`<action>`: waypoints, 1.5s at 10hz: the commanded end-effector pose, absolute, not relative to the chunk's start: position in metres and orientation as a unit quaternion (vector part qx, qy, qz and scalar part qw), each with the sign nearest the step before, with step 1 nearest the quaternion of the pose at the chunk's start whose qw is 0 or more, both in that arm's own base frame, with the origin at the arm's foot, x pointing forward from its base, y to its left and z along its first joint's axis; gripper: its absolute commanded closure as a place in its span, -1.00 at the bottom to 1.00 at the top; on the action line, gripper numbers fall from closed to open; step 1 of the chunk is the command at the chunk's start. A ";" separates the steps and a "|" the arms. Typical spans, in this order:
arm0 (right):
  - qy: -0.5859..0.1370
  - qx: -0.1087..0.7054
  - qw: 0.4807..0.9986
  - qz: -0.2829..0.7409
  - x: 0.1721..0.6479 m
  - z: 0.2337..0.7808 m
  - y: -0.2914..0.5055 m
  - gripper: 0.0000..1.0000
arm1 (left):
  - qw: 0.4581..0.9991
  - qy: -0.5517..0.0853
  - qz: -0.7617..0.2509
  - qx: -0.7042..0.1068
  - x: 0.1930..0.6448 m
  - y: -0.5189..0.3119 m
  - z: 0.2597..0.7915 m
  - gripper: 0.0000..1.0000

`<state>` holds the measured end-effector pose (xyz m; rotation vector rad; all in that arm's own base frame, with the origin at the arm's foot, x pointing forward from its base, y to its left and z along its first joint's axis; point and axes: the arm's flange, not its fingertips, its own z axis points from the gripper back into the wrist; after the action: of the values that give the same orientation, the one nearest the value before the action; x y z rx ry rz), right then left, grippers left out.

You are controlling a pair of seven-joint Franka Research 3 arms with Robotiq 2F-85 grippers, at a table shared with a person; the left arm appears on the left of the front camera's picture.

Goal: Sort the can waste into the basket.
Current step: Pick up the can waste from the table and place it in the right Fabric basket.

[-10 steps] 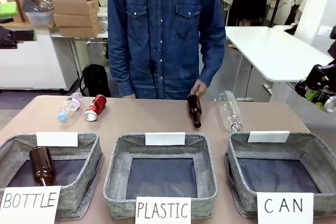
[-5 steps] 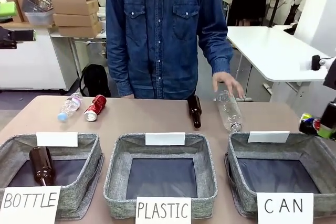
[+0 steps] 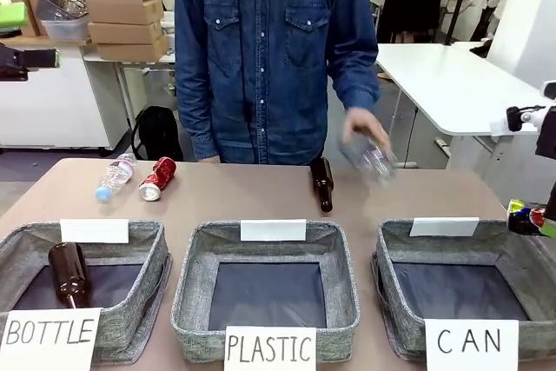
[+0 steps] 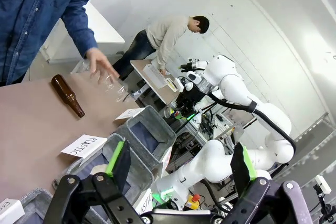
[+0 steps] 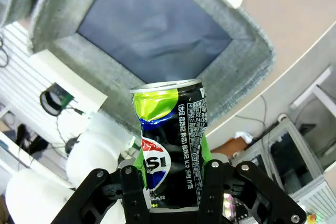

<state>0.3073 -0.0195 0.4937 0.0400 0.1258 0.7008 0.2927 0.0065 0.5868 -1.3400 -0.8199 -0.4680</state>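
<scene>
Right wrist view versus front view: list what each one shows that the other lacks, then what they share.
Right wrist view: the dented dark Pepsi can clamped between the fingers of the right gripper, logo readable.
Front view: the red can lying beside a small clear plastic bottle, a brown glass bottle on the table, a second brown glass bottle in the BOTTLE basket, and the person's hand lifting a large clear bottle.
Both: the grey CAN basket, its dark bottom showing.
</scene>
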 end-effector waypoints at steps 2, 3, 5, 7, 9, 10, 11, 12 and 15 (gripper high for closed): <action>0.052 0.023 0.935 0.350 0.311 0.493 -0.026 0.01 | 0.671 -0.376 -0.215 -0.602 0.294 0.004 0.588 -1.00; 0.050 0.017 0.933 0.356 0.311 0.493 -0.025 -0.90 | 0.671 -0.376 -0.215 -0.602 0.294 0.004 0.588 -1.00; 0.046 0.020 0.933 0.356 0.312 0.494 -0.026 -1.00 | 0.671 -0.376 -0.215 -0.602 0.294 0.004 0.588 -1.00; 0.046 0.021 0.933 0.355 0.314 0.494 -0.025 -1.00 | 0.671 -0.376 -0.215 -0.602 0.294 0.004 0.588 -1.00; 0.043 0.030 0.936 0.348 0.317 0.494 -0.026 -1.00 | 0.671 -0.376 -0.215 -0.602 0.294 0.004 0.588 -1.00; 0.039 0.038 0.939 0.341 0.319 0.495 -0.026 -1.00 | 0.671 -0.376 -0.215 -0.602 0.294 0.004 0.588 -1.00; 0.025 0.055 0.944 0.323 0.321 0.499 -0.028 -1.00 | 0.671 -0.376 -0.215 -0.602 0.294 0.004 0.588 -1.00; -0.004 0.131 0.954 0.271 0.325 0.512 -0.033 -1.00 | 0.671 -0.376 -0.215 -0.602 0.294 0.004 0.588 -1.00; -0.109 0.479 0.867 0.084 0.332 0.557 -0.046 -1.00 | 0.671 -0.376 -0.215 -0.602 0.294 0.004 0.588 -1.00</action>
<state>0.3254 -0.0475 0.5461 0.5833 -0.0512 0.4329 0.2927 0.0066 0.5868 -1.3396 -0.8201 -0.4678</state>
